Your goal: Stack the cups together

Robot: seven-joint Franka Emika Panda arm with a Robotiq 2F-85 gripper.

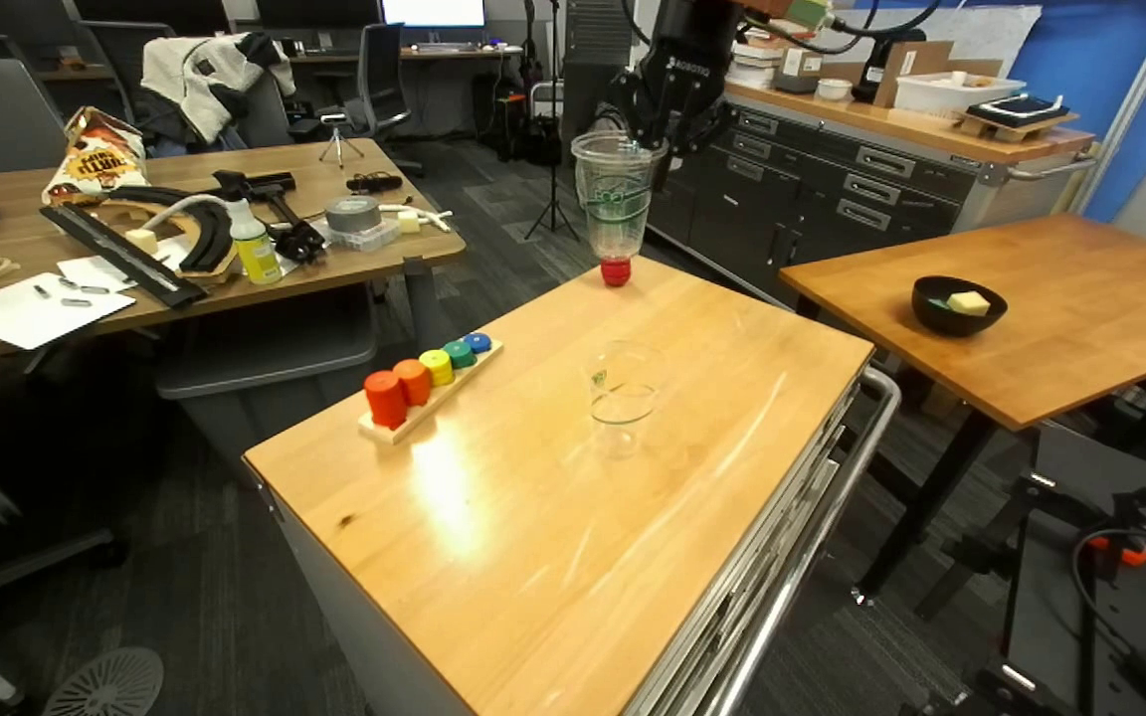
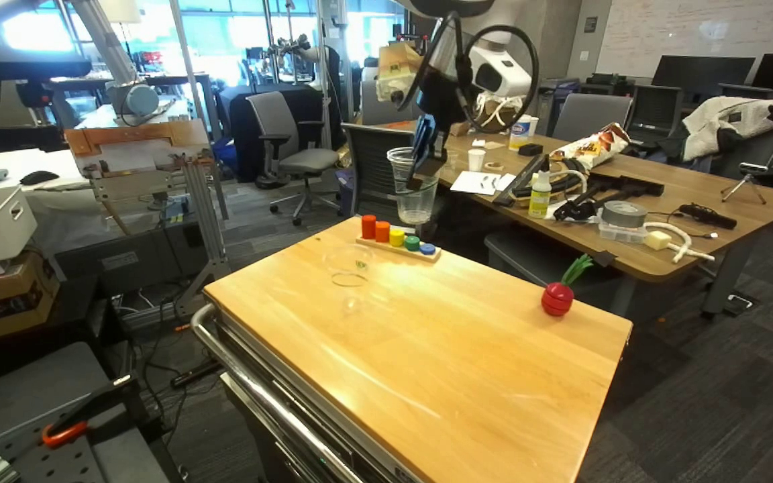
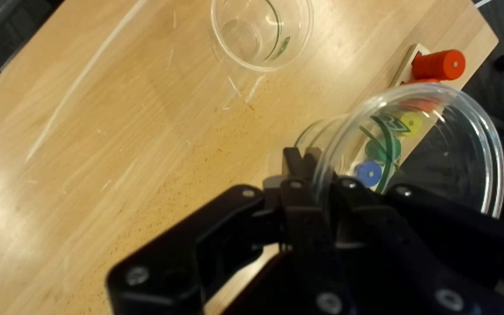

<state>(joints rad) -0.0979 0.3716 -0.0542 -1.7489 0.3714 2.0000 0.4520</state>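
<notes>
Clearly the gripper (image 3: 303,159) had something in its grip: its fingers stood narrow, pinching the side wall of two nested clear cups (image 1: 618,204) near the rim. Their doubled rim lay at three o'clock of the fingertips in the wrist view; both mouths faced up, and the pair hung in the air, higher than the wooden tabletop (image 1: 523,477). A third clear cup (image 3: 261,33) stood upright on the wood between eleven and twelve o'clock of the fingertips, well apart from the pair. Around that lone cup, in an exterior view, the row of coloured blocks (image 2: 396,238) sat at two o'clock and a red round object (image 2: 557,300) with a green leafy top at three. In an exterior view, a black bowl (image 1: 946,323) rested on a separate table (image 1: 1110,288) between two and three o'clock from the lone cup, a pale yellow block (image 1: 969,302) inside.
</notes>
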